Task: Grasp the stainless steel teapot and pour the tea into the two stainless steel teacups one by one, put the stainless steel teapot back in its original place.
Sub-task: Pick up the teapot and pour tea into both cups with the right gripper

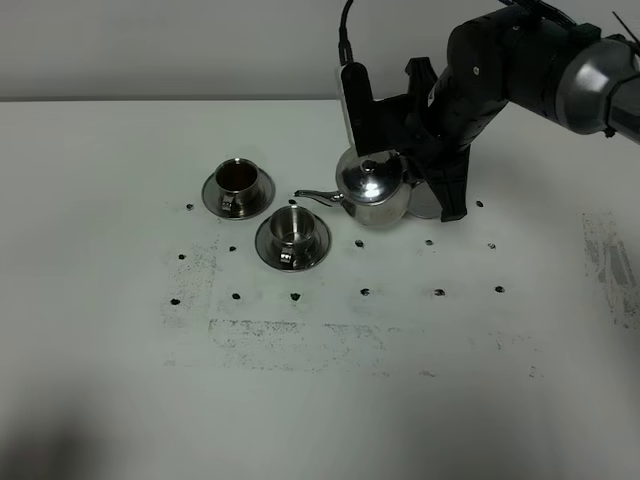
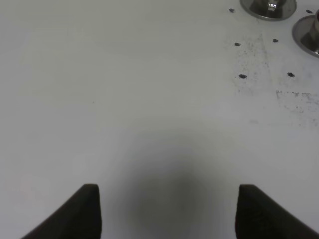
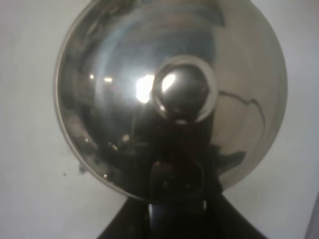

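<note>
Steel pot in the grip, spout aimed at the cups

Right gripper (image 3: 177,204) is clamped on the teapot (image 1: 372,190) by its loop handle, pot about upright. The spout (image 1: 315,196) points left, with its tip just beside the empty-looking near cup (image 1: 292,232). The far cup (image 1: 238,183) holds dark tea. Left gripper (image 2: 169,209) hangs open, well apart.

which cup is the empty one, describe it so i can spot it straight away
On the white table, find the shiny teapot near the far edge; two steel cups on saucers sit on its spout side. The empty cup is the one closer to the camera, just below the spout tip. Its inside shows bare steel, while the other cup holds dark tea.
</note>
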`<state>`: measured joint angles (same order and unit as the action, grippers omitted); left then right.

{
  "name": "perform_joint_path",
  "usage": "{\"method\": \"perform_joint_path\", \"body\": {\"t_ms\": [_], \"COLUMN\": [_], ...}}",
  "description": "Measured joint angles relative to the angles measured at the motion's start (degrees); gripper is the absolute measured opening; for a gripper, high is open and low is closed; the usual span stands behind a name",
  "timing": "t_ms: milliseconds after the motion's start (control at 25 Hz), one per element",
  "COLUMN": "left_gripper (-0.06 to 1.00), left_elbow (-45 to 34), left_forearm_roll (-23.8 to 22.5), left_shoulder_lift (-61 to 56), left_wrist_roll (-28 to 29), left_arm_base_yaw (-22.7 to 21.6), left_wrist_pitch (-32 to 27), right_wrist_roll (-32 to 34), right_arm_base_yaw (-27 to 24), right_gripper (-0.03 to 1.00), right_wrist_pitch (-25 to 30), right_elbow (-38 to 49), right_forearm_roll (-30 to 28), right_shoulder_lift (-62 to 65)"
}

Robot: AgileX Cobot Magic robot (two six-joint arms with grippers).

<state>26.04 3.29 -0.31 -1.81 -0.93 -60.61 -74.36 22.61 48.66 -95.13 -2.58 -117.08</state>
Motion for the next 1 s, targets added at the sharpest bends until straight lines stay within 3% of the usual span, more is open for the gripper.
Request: {"method": "perform_joint_path", "body": {"t_ms": [320, 1000], "left_gripper": [0.56, 0.56], "left_elbow": [0.00, 0.00], "left_forearm_roll": [0.00, 0.00], "left_shoulder_lift": [0.00, 0.00], "left_wrist_roll": [0.00, 0.00], "left_arm_base_yaw": [0.00, 0.00], "left_wrist_pitch": [0.00, 0.00], "right_wrist_roll": [-3.81, -2.76], "right_arm_base_yaw": [0.45, 4.83], "right_gripper": [0.20, 0.20], "right_wrist_pitch": [0.35, 0.59], "right_elbow": [-2.95, -4.57], "right_forearm_roll": [-5.80, -14.34], "right_shoulder_lift": [-1.50, -3.65]}}
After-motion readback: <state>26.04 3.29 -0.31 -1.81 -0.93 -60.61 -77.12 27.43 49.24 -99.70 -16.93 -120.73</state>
